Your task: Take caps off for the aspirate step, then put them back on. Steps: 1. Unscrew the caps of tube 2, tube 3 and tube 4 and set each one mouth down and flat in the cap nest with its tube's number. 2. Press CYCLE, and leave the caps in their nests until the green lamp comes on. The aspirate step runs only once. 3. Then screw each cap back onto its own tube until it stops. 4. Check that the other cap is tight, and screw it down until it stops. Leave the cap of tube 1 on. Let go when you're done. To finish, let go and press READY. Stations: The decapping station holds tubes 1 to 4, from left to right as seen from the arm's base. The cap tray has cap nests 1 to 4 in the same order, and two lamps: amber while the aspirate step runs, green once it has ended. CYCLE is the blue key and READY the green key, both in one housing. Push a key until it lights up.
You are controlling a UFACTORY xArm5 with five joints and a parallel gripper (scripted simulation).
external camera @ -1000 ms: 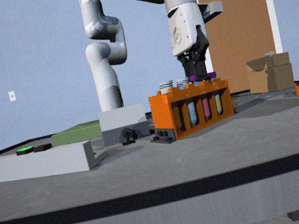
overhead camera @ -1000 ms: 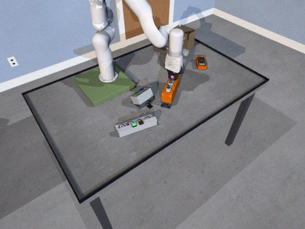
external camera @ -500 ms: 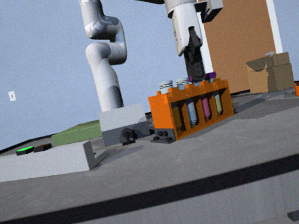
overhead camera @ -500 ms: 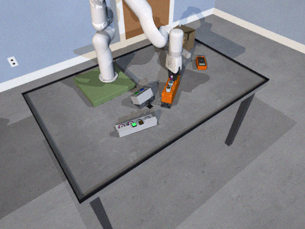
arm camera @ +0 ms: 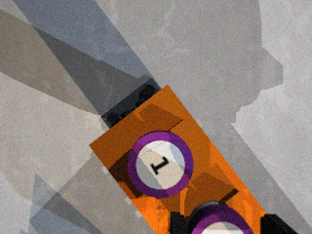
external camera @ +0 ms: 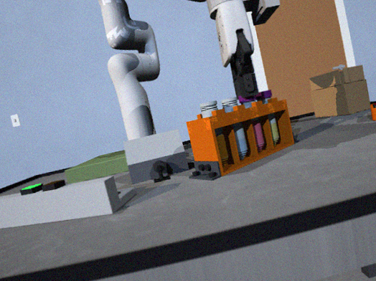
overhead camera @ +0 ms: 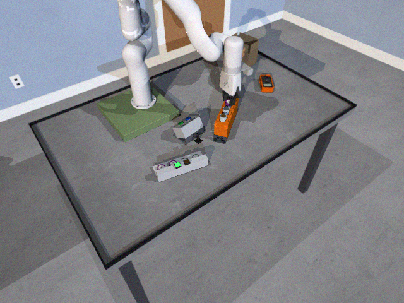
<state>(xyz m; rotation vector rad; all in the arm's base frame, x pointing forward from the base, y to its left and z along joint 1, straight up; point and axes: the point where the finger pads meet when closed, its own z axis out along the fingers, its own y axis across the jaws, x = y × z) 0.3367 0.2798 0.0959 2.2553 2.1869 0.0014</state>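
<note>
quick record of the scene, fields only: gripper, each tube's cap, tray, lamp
gripper: gripper open, fingers either side of tube 2's cap
tube 1: cap 1 on
tube 3: uncapped
tube 4: uncapped
cap tray: two purple caps in nests
lamp: green lamp lit

The wrist view's bottom edge cuts off the second purple cap and the end effector.

"What sits around the table?"

"An orange multimeter lies on it near its far edge. Just inside that edge stands a cardboard box before a brown door. A wall outlet is off its left end."
</note>
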